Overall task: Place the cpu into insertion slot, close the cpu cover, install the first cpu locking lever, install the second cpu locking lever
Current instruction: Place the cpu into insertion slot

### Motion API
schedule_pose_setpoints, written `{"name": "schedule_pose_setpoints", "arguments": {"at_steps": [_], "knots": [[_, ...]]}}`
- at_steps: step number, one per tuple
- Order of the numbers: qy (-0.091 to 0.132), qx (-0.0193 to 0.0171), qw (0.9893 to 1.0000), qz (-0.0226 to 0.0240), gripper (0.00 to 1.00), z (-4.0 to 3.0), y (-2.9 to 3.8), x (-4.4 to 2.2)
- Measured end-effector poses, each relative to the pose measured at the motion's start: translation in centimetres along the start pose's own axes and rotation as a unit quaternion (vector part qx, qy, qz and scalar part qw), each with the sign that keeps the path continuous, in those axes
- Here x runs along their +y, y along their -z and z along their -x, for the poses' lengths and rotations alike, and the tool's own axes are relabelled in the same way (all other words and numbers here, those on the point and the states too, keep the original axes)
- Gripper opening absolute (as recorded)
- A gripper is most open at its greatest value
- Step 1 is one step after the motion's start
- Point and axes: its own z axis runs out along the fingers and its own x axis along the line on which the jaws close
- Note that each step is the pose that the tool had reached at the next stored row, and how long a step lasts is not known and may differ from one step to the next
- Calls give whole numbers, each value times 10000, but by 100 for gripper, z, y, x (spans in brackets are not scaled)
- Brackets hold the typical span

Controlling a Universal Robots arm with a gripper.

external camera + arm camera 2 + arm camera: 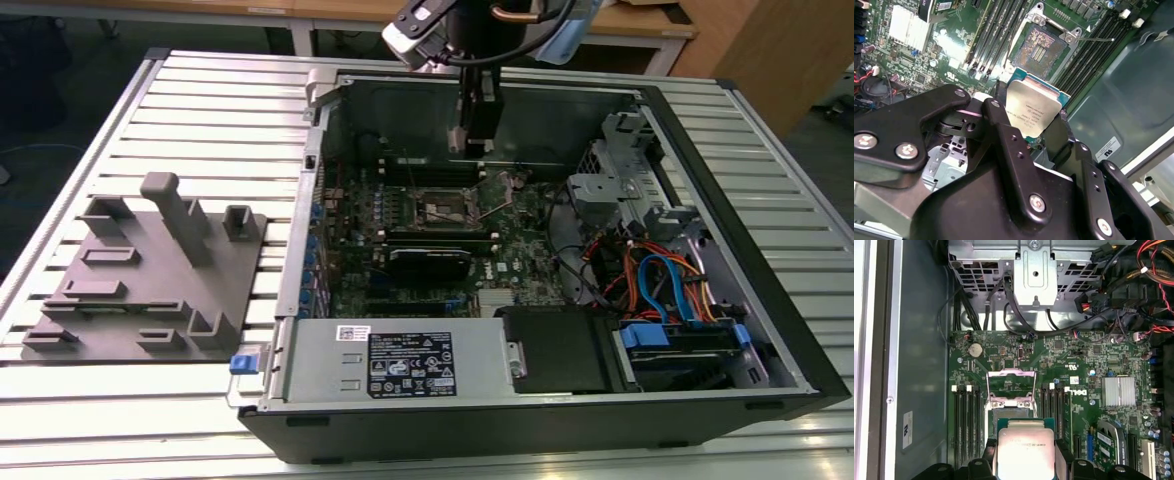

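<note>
I read the gripper [1030, 131] as clenched on the cpu [1034, 110], gripping it by opposite edges. It hangs inside the case [534, 425], above the board and near the slot [1046, 45]. The slot lies bare, and its cover [1011, 386] stands open.

- The tool [1031, 127] is matte black, built from thick angular plates [914, 125].
- Round silver screws [1036, 202] sit in these plates.
- In the exterior view, the dark wrist [474, 20] carries a silvery box [411, 32] and a black cable [571, 35].
</note>
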Motion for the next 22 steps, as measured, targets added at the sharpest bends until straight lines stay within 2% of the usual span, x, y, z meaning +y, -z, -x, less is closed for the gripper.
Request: {"name": "schedule_pose_setpoints", "arguments": {"at_steps": [22], "knots": [[0,0,10000,0,54,-2,-71,-4]]}}
